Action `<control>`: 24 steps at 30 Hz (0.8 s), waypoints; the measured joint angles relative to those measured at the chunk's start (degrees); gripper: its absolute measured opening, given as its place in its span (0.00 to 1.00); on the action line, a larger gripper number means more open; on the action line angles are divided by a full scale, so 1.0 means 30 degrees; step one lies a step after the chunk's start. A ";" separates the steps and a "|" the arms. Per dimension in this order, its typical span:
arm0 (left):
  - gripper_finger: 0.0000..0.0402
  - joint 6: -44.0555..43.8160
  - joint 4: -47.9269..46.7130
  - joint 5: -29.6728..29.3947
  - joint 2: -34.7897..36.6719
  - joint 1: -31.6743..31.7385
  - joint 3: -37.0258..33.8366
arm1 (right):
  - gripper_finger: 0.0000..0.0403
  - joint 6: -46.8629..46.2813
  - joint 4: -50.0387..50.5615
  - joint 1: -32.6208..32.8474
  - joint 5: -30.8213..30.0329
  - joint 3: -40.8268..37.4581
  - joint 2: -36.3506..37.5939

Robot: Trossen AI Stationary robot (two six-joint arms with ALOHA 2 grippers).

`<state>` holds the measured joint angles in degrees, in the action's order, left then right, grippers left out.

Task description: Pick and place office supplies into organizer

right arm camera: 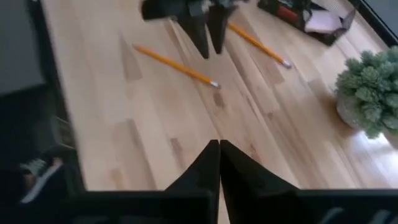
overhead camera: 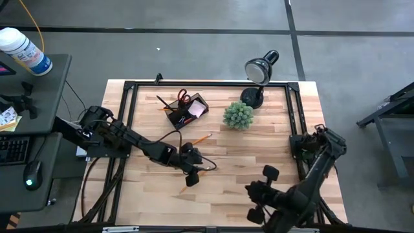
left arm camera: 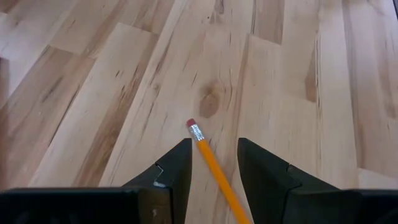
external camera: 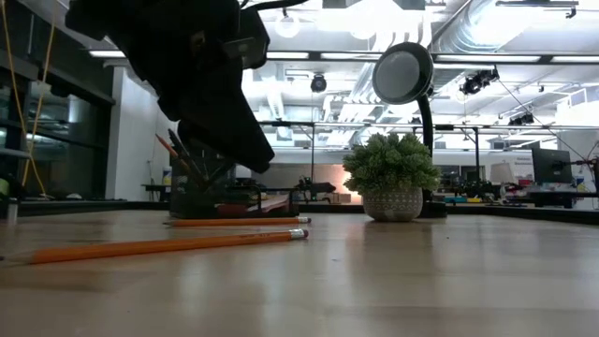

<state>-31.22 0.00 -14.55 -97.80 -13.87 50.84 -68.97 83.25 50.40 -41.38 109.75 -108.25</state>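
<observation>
1. Right gripper (right arm camera: 219, 163): fingers pressed together, empty, above the table's (overhead camera: 259, 155) near edge toward the right corner.
2. Left gripper (left arm camera: 213, 163): fingers apart, held above a pencil (left arm camera: 211, 163) lying mid-table.
3. Second pencil (overhead camera: 201, 139): flat, just beyond.
4. Organizer (overhead camera: 187, 111): near the far edge, holding scissors (overhead camera: 183, 97), beside the plant (overhead camera: 238, 115).

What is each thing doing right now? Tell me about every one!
left gripper: open, fingers held above a pencil
near pencil: flat on the table, not gripped
far pencil: flat on the table, alone
right gripper: shut, empty, near the table's front edge
organizer: upright, with scissors and pink pad inside
lamp: can't tell if it's on
plant: upright
</observation>
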 joint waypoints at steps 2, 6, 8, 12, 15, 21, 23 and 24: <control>0.29 0.0007 -0.0008 0.0000 0.0000 0.0000 -0.0005 | 0.01 -0.0007 -0.0264 0.0232 -0.0284 0.0015 0.0090; 0.29 -0.0007 0.0002 0.0000 0.0000 0.0000 -0.0005 | 0.06 0.0100 -0.0985 0.0053 0.1027 0.0015 0.0083; 0.29 -0.0007 0.0010 0.0000 0.0000 0.0000 -0.0003 | 0.08 0.0545 -0.1635 -0.0149 0.2619 0.0015 0.0083; 0.29 -0.0007 0.0010 0.0000 0.0000 0.0000 -0.0005 | 0.10 0.2022 -0.1750 -0.0519 0.3808 0.0015 0.0076; 0.29 -0.0015 0.0017 0.0005 0.0000 0.0000 -0.0003 | 0.10 0.1513 -0.1594 -0.0873 0.4937 0.0015 0.0074; 0.29 -0.0015 0.0032 0.0037 0.0007 0.0000 -0.0005 | 0.07 0.1825 -0.1658 -0.1396 0.5100 0.0015 0.0068; 0.29 -0.0015 0.0066 0.0066 0.0007 0.0000 -0.0005 | 0.07 0.3273 -0.1925 -0.1498 0.4661 0.0015 0.0068; 0.29 -0.0015 0.0075 0.0066 0.0007 0.0000 -0.0005 | 0.06 0.4550 -0.2208 -0.1505 0.4616 0.0015 0.0068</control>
<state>-31.27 0.23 -14.35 -97.78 -13.87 50.83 -55.32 76.63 45.88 -27.53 109.80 -108.05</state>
